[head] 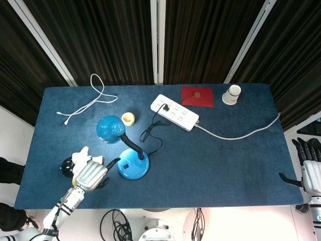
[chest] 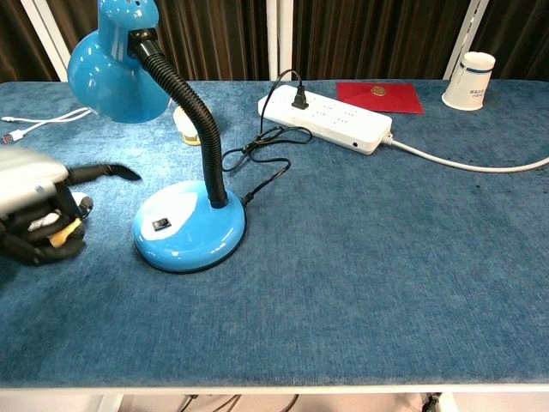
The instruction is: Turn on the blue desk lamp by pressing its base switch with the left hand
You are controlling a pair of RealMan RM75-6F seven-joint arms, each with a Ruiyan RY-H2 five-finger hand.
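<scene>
Fingers (head: 113, 161) of your left hand (head: 90, 174) were mostly curled in on nothing in the head view, with one stretched out toward the blue desk lamp (head: 131, 160), its tip just short of the base and clear of it. Beyond that tip, the shade (head: 110, 129) threw a bright patch on a small cup (head: 128, 119), so I judged the lamp lit. Your right hand (head: 310, 173) hung off the worktop's (head: 225, 165) right edge, fingers apart and empty.

From the chest view, the left hand (chest: 39, 206) hovered beside the base, the outstretched finger above and short of the base switch (chest: 159, 224).

You risked a second press: bringing that finger back down would switch the lamp off. A toy figure (head: 80, 158) sat right behind your fingers, and a careless swing could knock it.

You had one lamp, one power strip (head: 174, 112), one red envelope (head: 196, 97), one paper cup (head: 231, 94), one loose white cable (head: 88, 100).
</scene>
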